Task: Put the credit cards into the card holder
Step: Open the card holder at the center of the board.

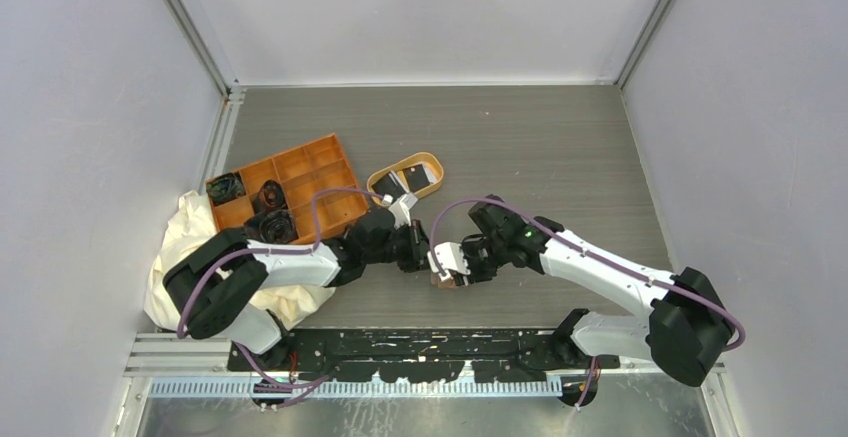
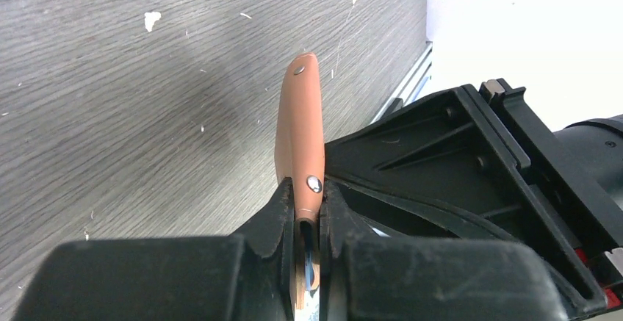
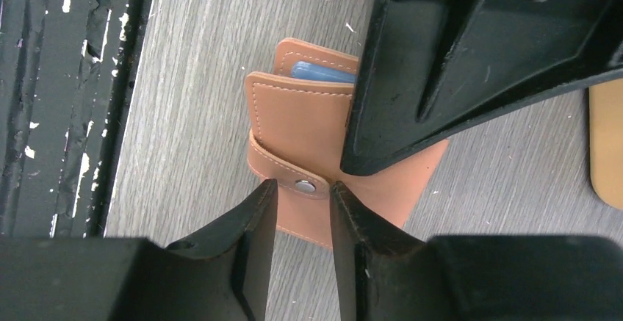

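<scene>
Left wrist view: the card holder is seen edge-on, pinched between the fingers of the left gripper, which is clamped tightly on its near edge. The rest of the wallet extends past the fingertips, with the table behind it. A sliver of blue lining is visible inside the clamp, but how deep the grip reaches is cut off by the frame.

From the right wrist, the right gripper is seen parted by a narrow gap, its tips just either side of the snap tab. Whether they touch the leather cannot be told. Beyond those fingertips, the wallet's right part is hidden by the black body of the left gripper.

From the top external view the wallet is almost wholly covered by both claws. The credit cards are seen in the oval tray, beyond the left gripper and right next to it. Their number cannot be made out.
</scene>
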Tool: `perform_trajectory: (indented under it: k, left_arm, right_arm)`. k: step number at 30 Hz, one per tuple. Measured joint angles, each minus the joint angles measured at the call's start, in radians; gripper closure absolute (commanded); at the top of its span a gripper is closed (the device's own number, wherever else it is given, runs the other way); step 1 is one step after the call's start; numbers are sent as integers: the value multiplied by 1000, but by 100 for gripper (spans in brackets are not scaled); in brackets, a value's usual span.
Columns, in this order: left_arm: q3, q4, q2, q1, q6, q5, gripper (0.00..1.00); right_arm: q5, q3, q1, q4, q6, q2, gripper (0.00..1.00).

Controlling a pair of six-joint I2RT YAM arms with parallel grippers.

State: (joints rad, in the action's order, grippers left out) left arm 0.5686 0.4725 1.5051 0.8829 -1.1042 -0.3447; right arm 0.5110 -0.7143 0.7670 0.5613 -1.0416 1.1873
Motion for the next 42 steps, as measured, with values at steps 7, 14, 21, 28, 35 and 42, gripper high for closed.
perform_trajectory:
  k: [7, 14, 21, 28, 35, 42]
  left_arm:
    - [-47, 142, 63, -6, -111, -27, 100]
    - [-55, 186, 94, -15, -135, -43, 100]
    - [-70, 218, 103, -55, -148, -81, 100]
    - [-73, 226, 124, -70, -145, -111, 100]
    - [-80, 236, 103, -139, -126, -60, 100]
    - [-82, 216, 77, -146, -68, -52, 100]
  right_arm:
    - [-20, 0, 16, 3, -7, 19, 86]
    - [-25, -2, 26, 19, -20, 33, 99]
    - [-22, -23, 34, 22, -44, 52, 99]
    - [-32, -34, 58, 26, -56, 84, 99]
    - [22, -43, 92, 94, -55, 94, 99]
    - [40, -70, 85, 105, -12, 97, 59]
